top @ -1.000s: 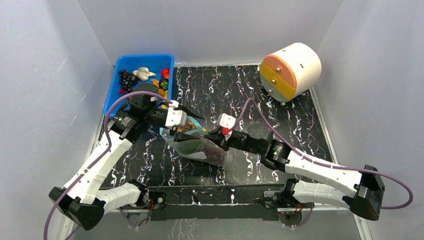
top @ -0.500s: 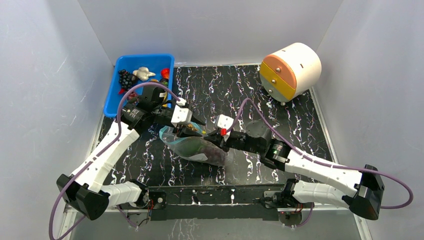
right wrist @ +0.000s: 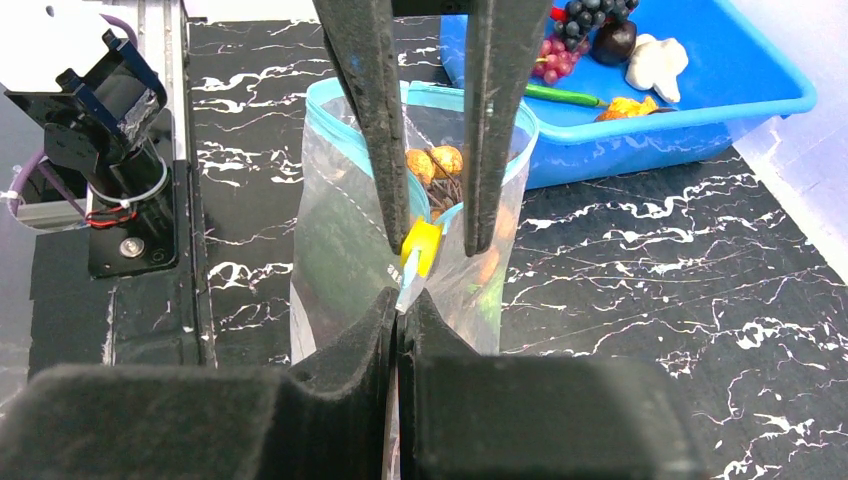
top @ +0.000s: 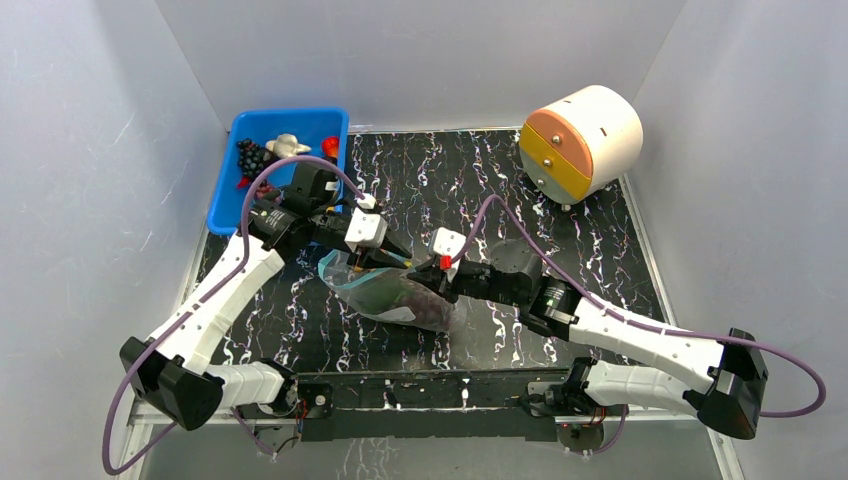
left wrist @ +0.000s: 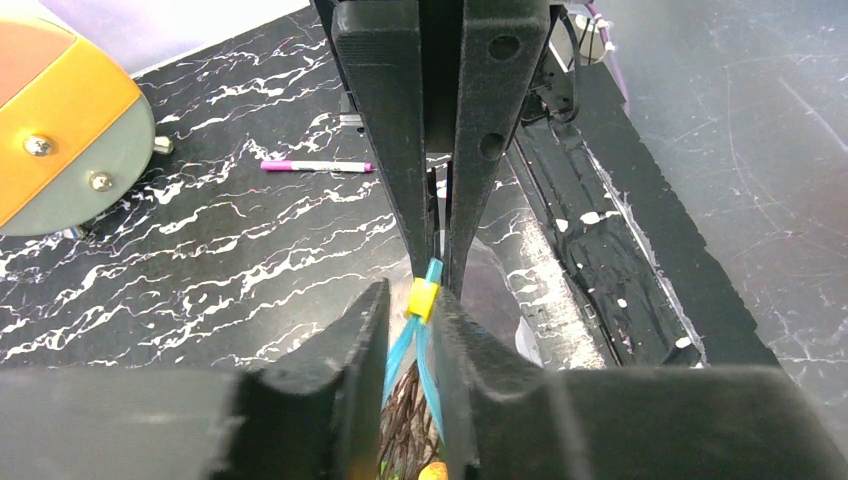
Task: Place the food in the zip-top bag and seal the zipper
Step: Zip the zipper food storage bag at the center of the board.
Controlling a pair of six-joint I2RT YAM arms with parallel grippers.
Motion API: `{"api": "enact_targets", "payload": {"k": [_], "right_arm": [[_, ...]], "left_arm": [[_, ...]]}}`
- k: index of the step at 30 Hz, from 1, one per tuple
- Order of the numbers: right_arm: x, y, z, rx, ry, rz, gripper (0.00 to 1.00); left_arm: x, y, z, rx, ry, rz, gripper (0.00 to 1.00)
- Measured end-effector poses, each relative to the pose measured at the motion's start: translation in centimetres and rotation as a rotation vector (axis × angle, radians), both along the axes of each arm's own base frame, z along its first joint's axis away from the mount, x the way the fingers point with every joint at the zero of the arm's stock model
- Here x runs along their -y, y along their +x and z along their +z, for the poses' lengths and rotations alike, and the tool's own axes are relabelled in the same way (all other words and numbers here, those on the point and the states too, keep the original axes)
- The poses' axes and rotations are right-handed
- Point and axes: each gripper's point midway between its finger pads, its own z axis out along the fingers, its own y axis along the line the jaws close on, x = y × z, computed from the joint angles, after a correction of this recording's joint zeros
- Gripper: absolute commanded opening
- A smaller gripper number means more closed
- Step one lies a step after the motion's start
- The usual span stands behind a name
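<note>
The clear zip-top bag (top: 392, 296) is held upright over the middle of the mat, its teal zipper (right wrist: 330, 92) gaping at the far side. Inside it are orange-brown pieces (right wrist: 440, 160), a green lettuce (top: 383, 292) and purple grapes (top: 432, 310). My right gripper (right wrist: 400, 300) is shut on the bag's rim at the zipper's end, just below the yellow slider (right wrist: 421, 250). My left gripper (left wrist: 415, 300) faces it, its fingers a narrow gap apart on either side of the slider (left wrist: 422, 298) and the two teal strips. Both grippers meet at the bag's mouth in the top view (top: 405, 262).
A rigid blue bin (top: 225, 190) at the back left holds a grape bunch (top: 252, 156), a pale piece (top: 288, 146) and other toy foods. A round drum with orange and yellow drawers (top: 580, 140) stands at the back right. A pink marker (left wrist: 315, 166) lies on the mat.
My left gripper has stayed at the bag's mouth and its wide-open fingers have narrowed around the slider. My right gripper has kept its hold in place.
</note>
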Motion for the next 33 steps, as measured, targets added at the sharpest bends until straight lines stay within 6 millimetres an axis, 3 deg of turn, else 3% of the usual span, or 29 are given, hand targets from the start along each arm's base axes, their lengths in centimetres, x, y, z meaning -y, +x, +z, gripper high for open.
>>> {"api": "enact_targets", "payload": {"k": [15,22,26,28,29,31,33], "right_arm": [[-0.09,-0.25,0.00,-0.002,0.001,0.015,0.00],[-0.09,-0.25,0.00,-0.002,0.001,0.016,0.00],[-0.09,-0.27,-0.01,0.000,0.000,0.018,0.00],[-0.10,-0.27,-0.02,-0.002,-0.005,0.018,0.00],[-0.11,-0.26,0.02,-0.003,-0.007,0.018,0.01],[-0.15,-0.23,0.04,-0.006,-0.011,0.017,0.18],[-0.15,-0.20,0.07,-0.010,-0.009,0.015,0.27]], "left_arm": [[0.14,-0.27,0.08,-0.018,-0.006,-0.024,0.29],[0.17,-0.31,-0.13,-0.035,0.002,-0.034,0.19],[0.10,-0.48,-0.21,-0.037,0.004,-0.039,0.00],[0.07,-0.54,-0.23,-0.037,0.004,-0.041,0.00],[0.07,-0.56,-0.23,-0.038,0.005,-0.042,0.00],[0.06,-0.56,-0.24,-0.037,0.005,-0.041,0.00],[0.04,-0.52,-0.28,-0.040,0.009,-0.037,0.00]]}}
